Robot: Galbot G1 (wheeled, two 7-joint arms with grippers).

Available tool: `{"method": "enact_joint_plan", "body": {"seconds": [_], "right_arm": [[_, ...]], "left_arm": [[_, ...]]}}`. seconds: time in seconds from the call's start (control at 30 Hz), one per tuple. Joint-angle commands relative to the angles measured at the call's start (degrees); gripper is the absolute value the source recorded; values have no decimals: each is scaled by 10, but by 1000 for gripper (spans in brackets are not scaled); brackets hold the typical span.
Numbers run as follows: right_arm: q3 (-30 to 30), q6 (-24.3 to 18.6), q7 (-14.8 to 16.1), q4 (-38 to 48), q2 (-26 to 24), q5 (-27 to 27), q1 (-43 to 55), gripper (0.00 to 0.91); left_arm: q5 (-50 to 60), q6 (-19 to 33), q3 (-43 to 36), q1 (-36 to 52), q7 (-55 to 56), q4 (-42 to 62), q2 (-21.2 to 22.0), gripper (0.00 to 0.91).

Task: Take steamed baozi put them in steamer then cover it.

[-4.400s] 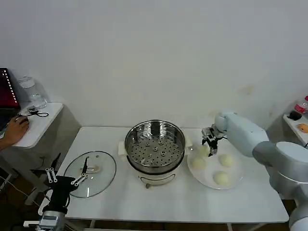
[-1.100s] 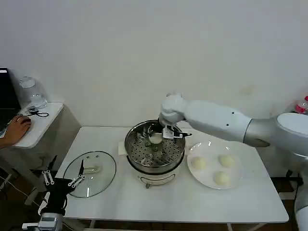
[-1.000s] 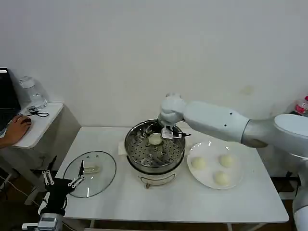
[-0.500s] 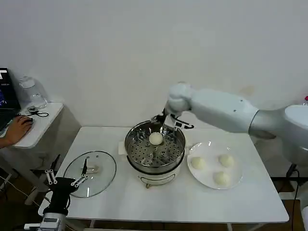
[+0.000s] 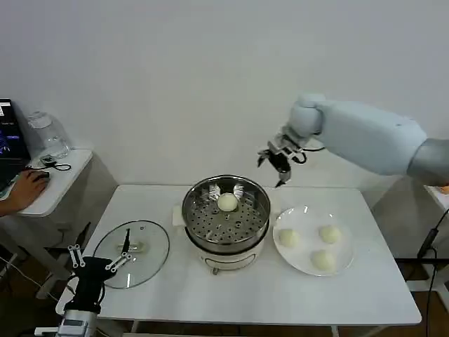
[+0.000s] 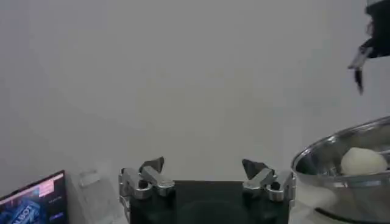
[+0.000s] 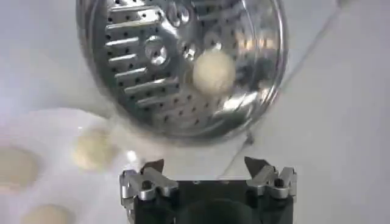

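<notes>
The shiny steamer [image 5: 226, 215] stands mid-table with one cream baozi [image 5: 226, 203] on its perforated tray, towards the back. Three more baozi [image 5: 288, 238] [image 5: 330, 234] [image 5: 322, 260] lie on the white plate [image 5: 304, 213] to its right. My right gripper [image 5: 277, 163] hangs open and empty in the air above the steamer's back right rim. In the right wrist view the steamer [image 7: 183, 61] and its baozi [image 7: 213, 70] lie below the open gripper [image 7: 206, 167]. The glass cover [image 5: 131, 253] rests flat at the table's left. My left gripper [image 5: 93, 262] is open, raised high beside the cover.
A side shelf [image 5: 49, 180] at the far left holds a glass jar [image 5: 48, 136], and a person's hand [image 5: 23, 188] rests on it. Bare white table [image 5: 266, 295] runs along the front. A wall stands close behind the table.
My right gripper carried a baozi from the plate to the steamer, let it go on the tray, then rose up and to the right, empty. The left arm has barely moved.
</notes>
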State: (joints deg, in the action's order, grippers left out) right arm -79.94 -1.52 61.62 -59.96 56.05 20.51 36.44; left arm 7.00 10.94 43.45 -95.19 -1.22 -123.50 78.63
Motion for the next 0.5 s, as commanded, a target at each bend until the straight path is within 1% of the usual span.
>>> {"method": "enact_joint_plan", "body": {"seconds": [0.03, 0.17, 0.23, 0.37, 0.5], "right_arm": [[-12, 57, 18, 3, -69, 74, -23, 907], [-8, 64, 15, -25, -87, 65, -59, 907], [0, 63, 15, -29, -91, 51, -79, 907], [15, 58, 14, -23, -92, 34, -120, 907], [35, 52, 5, -8, -85, 23, -154, 907]], "left_arm": [[-2, 2, -1, -1, -1, 2, 0, 907], [0, 1, -1, 0, 0, 1, 1, 907], [0, 1, 0, 0, 0, 0, 1, 907], [1, 0, 4, 1, 1, -1, 1, 907], [5, -1, 6, 1, 2, -1, 4, 907]]}}
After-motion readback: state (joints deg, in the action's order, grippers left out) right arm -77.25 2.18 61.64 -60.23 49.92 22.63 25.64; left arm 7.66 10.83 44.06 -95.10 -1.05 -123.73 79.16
